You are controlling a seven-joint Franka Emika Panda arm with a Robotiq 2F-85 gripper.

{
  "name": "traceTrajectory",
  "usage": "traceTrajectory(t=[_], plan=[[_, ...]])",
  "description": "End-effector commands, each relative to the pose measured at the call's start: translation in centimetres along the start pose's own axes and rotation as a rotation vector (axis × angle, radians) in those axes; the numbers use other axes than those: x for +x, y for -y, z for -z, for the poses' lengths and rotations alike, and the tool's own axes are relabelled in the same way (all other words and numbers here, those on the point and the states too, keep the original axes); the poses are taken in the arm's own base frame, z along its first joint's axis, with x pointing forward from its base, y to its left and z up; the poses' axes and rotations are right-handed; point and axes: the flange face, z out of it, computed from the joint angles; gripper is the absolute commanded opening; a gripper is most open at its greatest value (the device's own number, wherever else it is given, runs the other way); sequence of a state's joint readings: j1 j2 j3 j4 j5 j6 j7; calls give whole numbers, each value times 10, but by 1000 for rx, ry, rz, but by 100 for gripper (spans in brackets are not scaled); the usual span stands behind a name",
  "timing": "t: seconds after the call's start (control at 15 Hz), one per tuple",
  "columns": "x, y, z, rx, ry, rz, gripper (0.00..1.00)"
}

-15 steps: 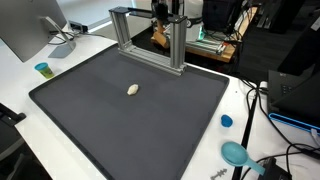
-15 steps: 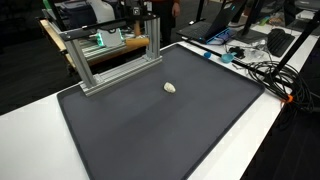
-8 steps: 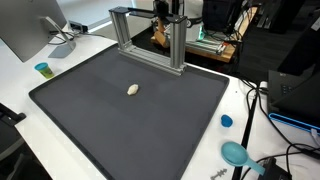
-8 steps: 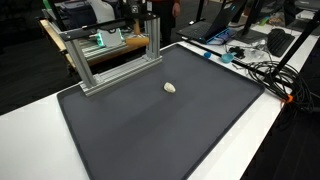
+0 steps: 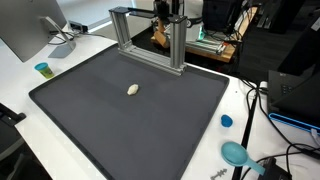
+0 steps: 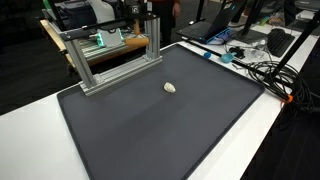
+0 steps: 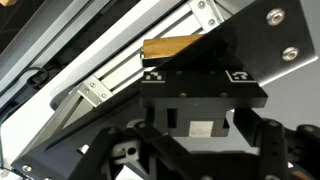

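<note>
The hand (image 7: 203,128) sits close to the aluminium frame (image 7: 120,85); it is open, but whether it holds anything cannot be determined. A wooden block (image 7: 175,47) shows just beside the frame. A small pale object (image 5: 133,90) lies on the black mat (image 5: 130,125), well apart.

A big black mat (image 5: 150,125) covers most of the white table (image 5: 25,85). A small pale lump (image 5: 133,90) lies near the middle of the mat. A little blue cup (image 5: 42,69) stands by the computer screen (image 5: 25,28). Black cables (image 6: 258,68) lie tangled on the table.
</note>
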State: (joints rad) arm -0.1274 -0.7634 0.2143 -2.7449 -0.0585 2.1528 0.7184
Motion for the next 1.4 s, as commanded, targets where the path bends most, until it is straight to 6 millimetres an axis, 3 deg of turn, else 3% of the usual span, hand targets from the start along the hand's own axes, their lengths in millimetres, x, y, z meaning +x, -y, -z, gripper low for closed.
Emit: traceTrajectory(t=[0.0, 0.13, 0.33, 0.67, 0.73, 0.87, 0.93, 1.0, 1.07, 1.13, 1.33], plan=[[0, -3, 5, -6, -9, -5, 64], [0, -3, 7, -5, -20, -18, 59], [-7, -8, 6, -25, -53, -8, 36], [-7, 2, 11, -49, -51, 34, 33], [-7, 2, 10, -49, -47, 49, 83], [-6, 0, 9, -44, -38, 72, 91], [-4, -1, 9, -41, -34, 73, 88], [-3, -2, 9, -39, -35, 73, 79], [-2, -3, 9, -35, -35, 65, 61], [-2, -3, 10, -34, -39, 59, 59], [-6, -8, 8, -23, -51, 61, 38]])
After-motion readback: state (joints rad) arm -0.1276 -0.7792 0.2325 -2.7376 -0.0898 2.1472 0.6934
